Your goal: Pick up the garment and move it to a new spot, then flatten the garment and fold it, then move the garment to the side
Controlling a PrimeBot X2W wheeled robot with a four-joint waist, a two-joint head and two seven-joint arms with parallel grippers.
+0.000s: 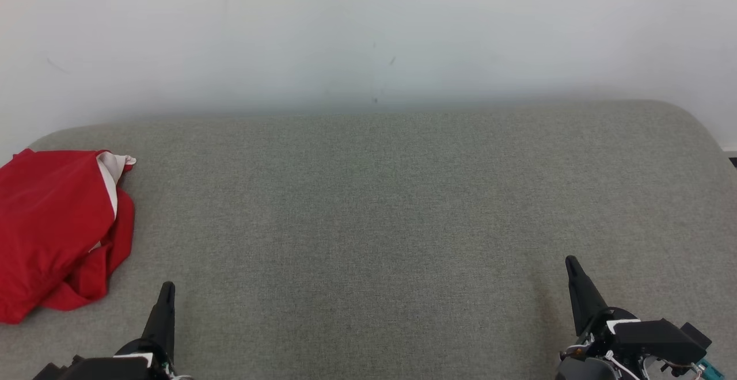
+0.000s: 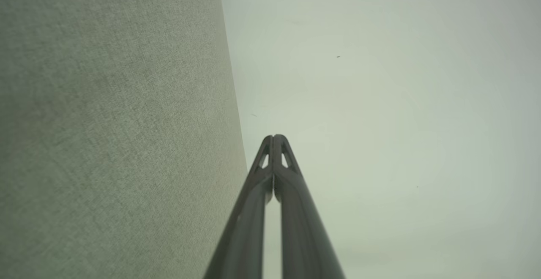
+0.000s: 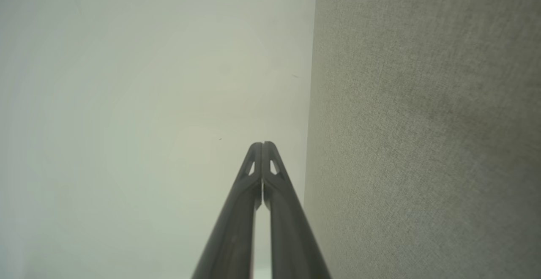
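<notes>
A: Status? Start at the near side.

B: Left gripper [image 1: 167,287] sits at the near edge of the grey pad [image 1: 368,207], toward its left end. Jaws clenched, tips pressed together, nothing between them.

A: Does the wrist camera confirm that?

B: Yes. In the left wrist view both fingers [image 2: 249,211] meet at the tips, with only a slim gap lower down. Pad weave on one side of them, pale wall [image 2: 380,101] on the other.

A: Right side?

B: Right gripper [image 1: 571,262] is also at the pad's near edge, toward its right end. Clamped tight too, and empty. The right wrist view agrees: fingers [image 3: 236,220] closed tip to tip, pad weave beside them.

A: Are the grippers touching the pad?

B: Can't tell from these views.

A: Garment?

B: Red garment [image 1: 54,224], with white trim [image 1: 109,178] showing along its far right fold. It's a crumpled heap on the pad's left end, about midway between the near and far edges. Part of it runs past the head view's left border. Neither gripper touches it. The left one is closer, and a strip of pad weave shows between them.

A: Beyond that?

B: The pad's far right corner is rounded. The wall rises straight behind the pad's far edge, white with a few small dark specks.
</notes>
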